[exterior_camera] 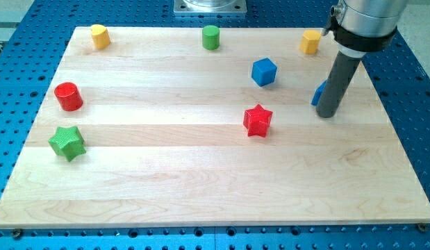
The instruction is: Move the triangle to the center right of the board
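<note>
Surface: pale wooden board (201,180) lying on a blue perforated table (416,104).
Rod: dark and upright, coming down from a grey cylinder at the view's top right.
My tip (326,114): on the board at its right side, about mid-height.
Gripper: no jaws on this arm, only the bare rod, so nothing is held.
Triangle (317,94): blue, mostly hidden behind the rod; only a sliver shows on the rod's left edge, just above my tip. It seems to be touching the rod, though the contact itself cannot be seen. It sits at the board's right, slightly above the middle row.
Blue cube (264,71): left of the rod and a little higher, well apart from it.
Red star (257,120): left of my tip at nearly the same height, below the blue cube.
Orange block (310,42): near the board's top right corner, just left of the rod's upper part; its exact shape is not clear.
Green cylinder (211,37): at the top edge, near the middle.
Yellow block (98,35): near the top left corner.
Red cylinder (68,96): at the left side, upright.
Green star (67,142): just below the red cylinder, near the left edge.
</note>
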Tool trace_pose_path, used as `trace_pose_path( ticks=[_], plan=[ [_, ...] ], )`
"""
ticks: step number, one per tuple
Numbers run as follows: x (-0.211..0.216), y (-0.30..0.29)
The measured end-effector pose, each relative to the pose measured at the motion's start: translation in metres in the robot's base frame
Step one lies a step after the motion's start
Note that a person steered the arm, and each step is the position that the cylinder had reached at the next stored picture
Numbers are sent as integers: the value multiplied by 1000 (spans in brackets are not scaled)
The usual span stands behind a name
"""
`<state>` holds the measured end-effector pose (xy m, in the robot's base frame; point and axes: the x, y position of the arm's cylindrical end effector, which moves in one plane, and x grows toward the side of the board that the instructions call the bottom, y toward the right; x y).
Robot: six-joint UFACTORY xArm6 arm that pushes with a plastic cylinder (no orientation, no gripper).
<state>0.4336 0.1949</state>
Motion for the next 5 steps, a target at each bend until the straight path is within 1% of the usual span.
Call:
trace_pose_path(
  ticks=[1, 2, 3, 5],
  plan=[
    [0, -30],
    [-16, -59],
    [-40, -49],
    [-47, -1]
  ],
)
